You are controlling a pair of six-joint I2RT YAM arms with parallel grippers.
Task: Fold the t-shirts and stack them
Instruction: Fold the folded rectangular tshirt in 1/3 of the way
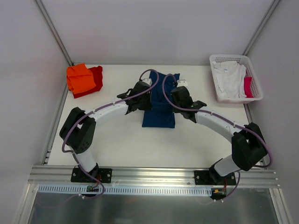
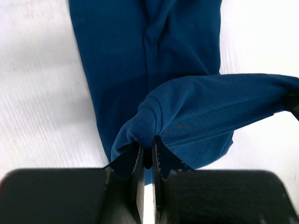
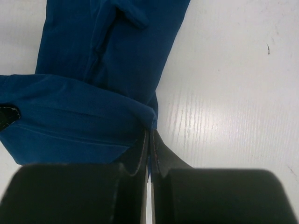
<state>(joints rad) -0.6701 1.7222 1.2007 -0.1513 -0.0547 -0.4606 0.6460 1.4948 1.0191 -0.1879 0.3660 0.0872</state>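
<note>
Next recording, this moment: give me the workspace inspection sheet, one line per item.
Surface: white table, no spills seen.
Job's things: navy t-shirt mid-table, one edge lifted; orange t-shirt folded on top of the red t-shirt, far left; white t-shirt unfolded in the basket, a red-pink cloth beside it.
Clutter: nothing seen.
Grippers: left gripper and right gripper each shut on the navy t-shirt's lifted edge.
Cables: purple cables run along both arms, looping above the navy t-shirt.
Surroundings: grey walls; metal rail at the near edge.
</note>
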